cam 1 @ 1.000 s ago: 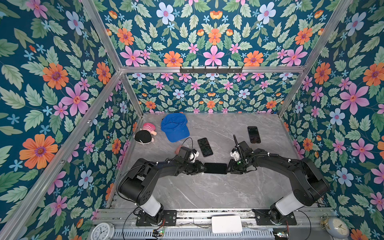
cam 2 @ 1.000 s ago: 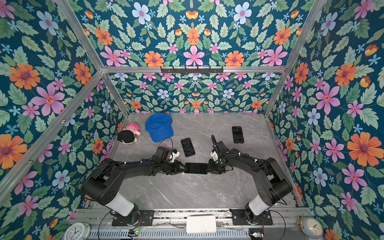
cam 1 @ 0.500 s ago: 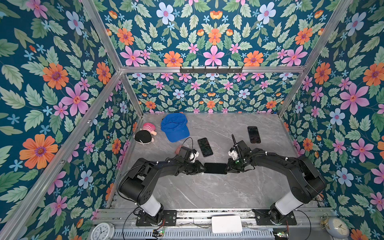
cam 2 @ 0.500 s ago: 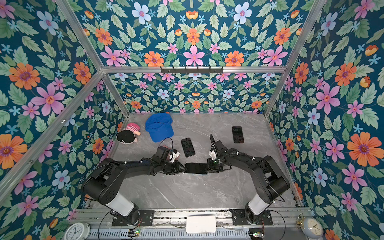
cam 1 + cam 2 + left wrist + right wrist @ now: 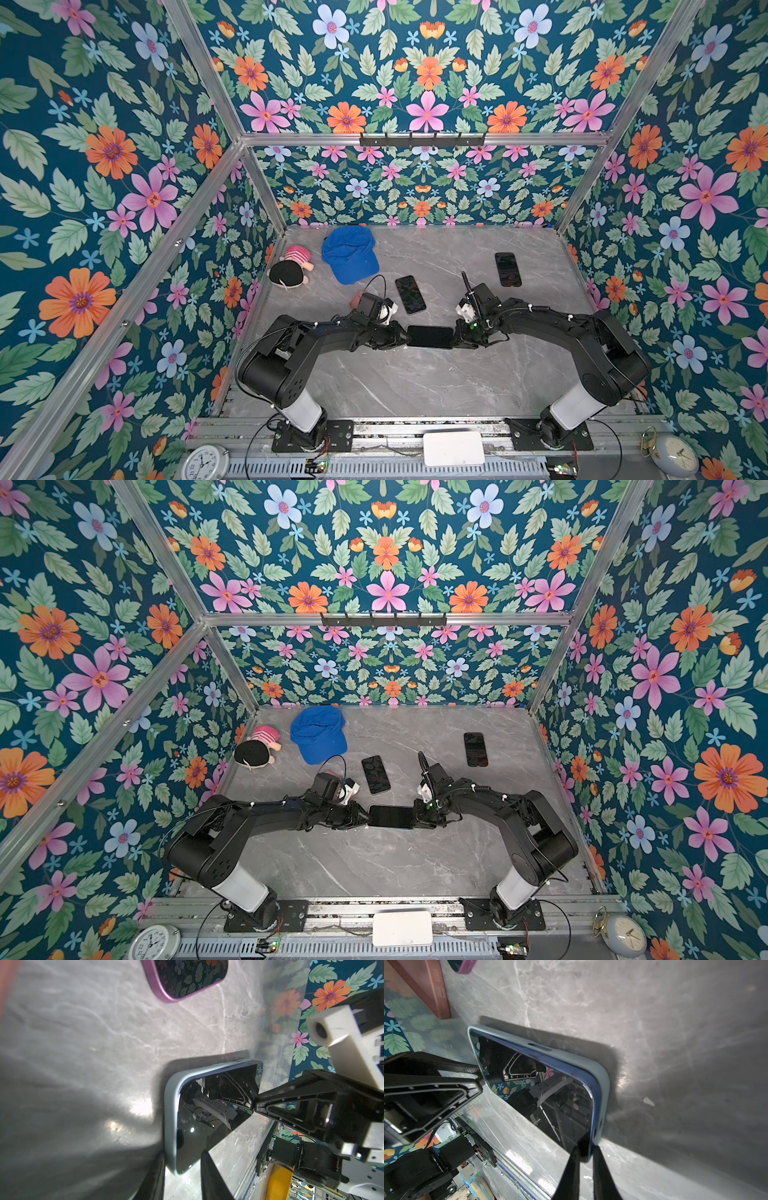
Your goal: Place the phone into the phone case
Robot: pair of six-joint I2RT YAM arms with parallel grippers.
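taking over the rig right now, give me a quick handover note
Left gripper: partly open, closing on one end of the phone case.
Right gripper: pinching the opposite end of the phone.
Position: the phone lies screen up in the light blue case, in the middle between the two grippers.
Done: the phone is in the case.
Left: its dark blue edge shows above the case rim along one long side, so it looks not fully seated. Press it in, then release.

No legible txt, labels or brands; clock (image 5: 206,464) dial nos. too small to read.
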